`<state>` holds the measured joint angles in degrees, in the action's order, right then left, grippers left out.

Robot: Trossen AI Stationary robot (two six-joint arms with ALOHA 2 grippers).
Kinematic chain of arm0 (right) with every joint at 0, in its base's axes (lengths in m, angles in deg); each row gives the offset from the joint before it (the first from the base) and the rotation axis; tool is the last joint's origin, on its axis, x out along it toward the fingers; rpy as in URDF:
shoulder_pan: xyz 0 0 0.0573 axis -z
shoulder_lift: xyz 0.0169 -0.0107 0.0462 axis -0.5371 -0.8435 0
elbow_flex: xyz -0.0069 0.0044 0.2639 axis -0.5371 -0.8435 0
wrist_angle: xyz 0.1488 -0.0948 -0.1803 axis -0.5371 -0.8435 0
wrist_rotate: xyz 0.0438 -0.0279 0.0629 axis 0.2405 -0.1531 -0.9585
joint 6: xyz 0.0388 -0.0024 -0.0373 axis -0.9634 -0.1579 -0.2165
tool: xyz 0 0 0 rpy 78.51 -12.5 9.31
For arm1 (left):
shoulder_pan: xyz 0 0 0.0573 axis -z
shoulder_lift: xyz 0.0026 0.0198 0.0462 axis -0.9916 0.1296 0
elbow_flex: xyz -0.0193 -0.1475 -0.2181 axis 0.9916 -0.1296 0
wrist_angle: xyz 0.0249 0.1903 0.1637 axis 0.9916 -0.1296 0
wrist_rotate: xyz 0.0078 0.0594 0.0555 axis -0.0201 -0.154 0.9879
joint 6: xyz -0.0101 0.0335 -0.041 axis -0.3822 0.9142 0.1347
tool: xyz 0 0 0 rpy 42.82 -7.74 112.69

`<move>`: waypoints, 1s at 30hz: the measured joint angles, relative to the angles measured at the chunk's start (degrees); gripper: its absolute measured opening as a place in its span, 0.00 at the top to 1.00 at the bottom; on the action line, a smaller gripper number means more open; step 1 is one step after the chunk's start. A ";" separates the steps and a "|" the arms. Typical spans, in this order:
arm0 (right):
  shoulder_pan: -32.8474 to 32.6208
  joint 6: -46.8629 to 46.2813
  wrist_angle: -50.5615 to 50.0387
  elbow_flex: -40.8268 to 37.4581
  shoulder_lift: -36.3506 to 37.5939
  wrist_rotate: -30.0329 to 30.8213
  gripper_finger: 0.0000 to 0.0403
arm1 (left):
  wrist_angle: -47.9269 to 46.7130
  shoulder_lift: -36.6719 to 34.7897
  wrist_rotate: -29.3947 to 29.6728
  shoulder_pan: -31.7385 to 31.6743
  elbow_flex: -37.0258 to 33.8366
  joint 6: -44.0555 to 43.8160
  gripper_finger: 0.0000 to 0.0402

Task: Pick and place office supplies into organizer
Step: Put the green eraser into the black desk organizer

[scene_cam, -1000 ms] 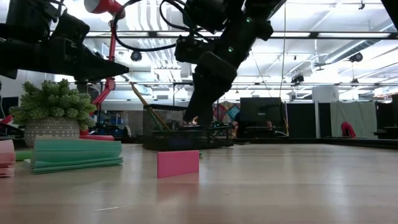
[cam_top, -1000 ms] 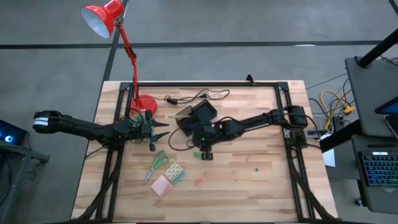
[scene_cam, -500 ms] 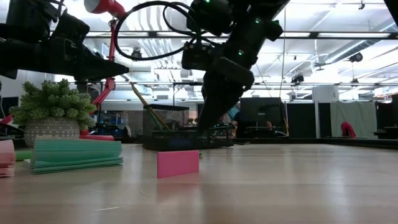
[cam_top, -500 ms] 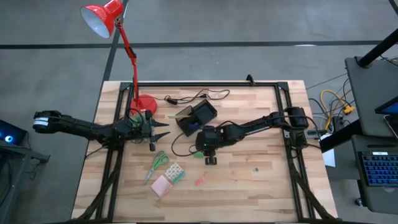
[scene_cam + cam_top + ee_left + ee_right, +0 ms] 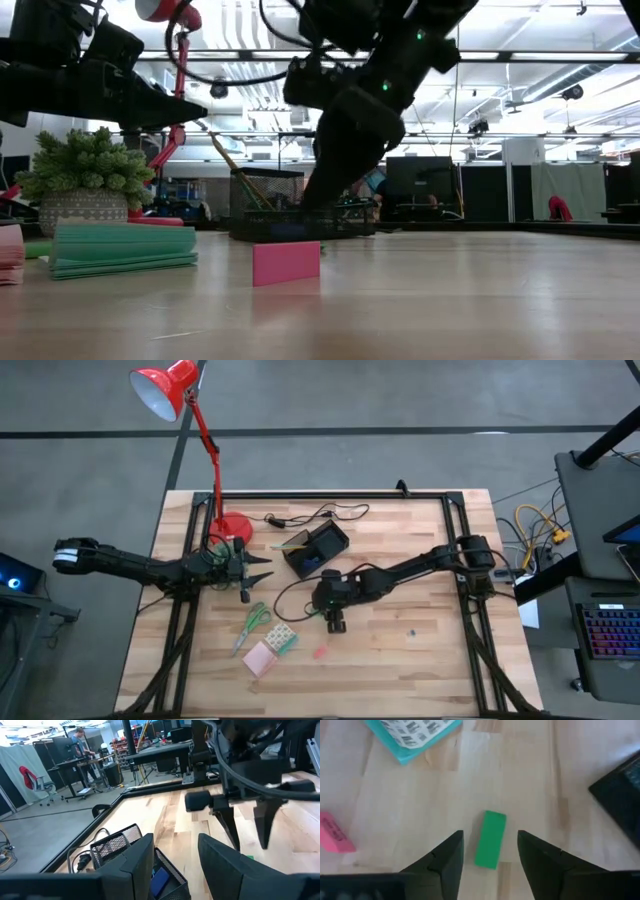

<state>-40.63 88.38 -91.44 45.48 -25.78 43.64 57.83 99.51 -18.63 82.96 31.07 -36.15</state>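
Observation:
A small green piece point(image 5: 492, 825) lies flat on the wood. My right gripper point(image 5: 490, 840) is open above it and points down, one finger on either side, touching nothing; it also shows in the high view point(image 5: 336, 624). The black organizer point(image 5: 315, 548) stands farther back. Green-handled scissors point(image 5: 252, 625), the green-white patterned block point(image 5: 281, 637), the pink sticky-note pad point(image 5: 260, 658) and a small pink piece point(image 5: 320, 652) lie near the front left. My left gripper point(image 5: 262, 567) is open and empty, left of the organizer.
The red lamp's base point(image 5: 232, 527) and a black cable point(image 5: 320, 515) sit at the back left. A tiny piece point(image 5: 410, 630) lies to the right on open wood. A black frame point(image 5: 455, 500) runs round the table's far and side edges.
My right gripper has moved a little toward the table's near edge and now stands over the green piece, still open. My left arm has kept still.

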 joint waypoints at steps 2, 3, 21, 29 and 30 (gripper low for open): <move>-0.06 -1.34 1.16 0.00 -1.45 0.02 0.54 | 0.01 0.00 0.01 0.00 0.00 0.01 0.65; -0.10 -1.51 1.20 0.00 -2.20 0.02 0.54 | -0.01 0.01 0.01 0.00 0.00 0.01 0.65; 0.27 -2.21 1.37 0.33 -5.44 -0.17 0.59 | 0.02 0.00 0.00 0.00 0.02 0.02 0.65; 0.76 -1.73 0.84 0.39 -5.44 -0.27 0.76 | 0.00 -0.01 0.00 0.00 0.02 0.03 0.65; 0.98 -1.35 0.66 0.41 -5.44 -0.41 0.79 | 0.00 0.01 0.00 0.00 0.02 0.02 0.65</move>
<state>-39.65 87.03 -90.78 45.89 -31.22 43.23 57.83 99.52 -18.63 82.96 31.09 -36.13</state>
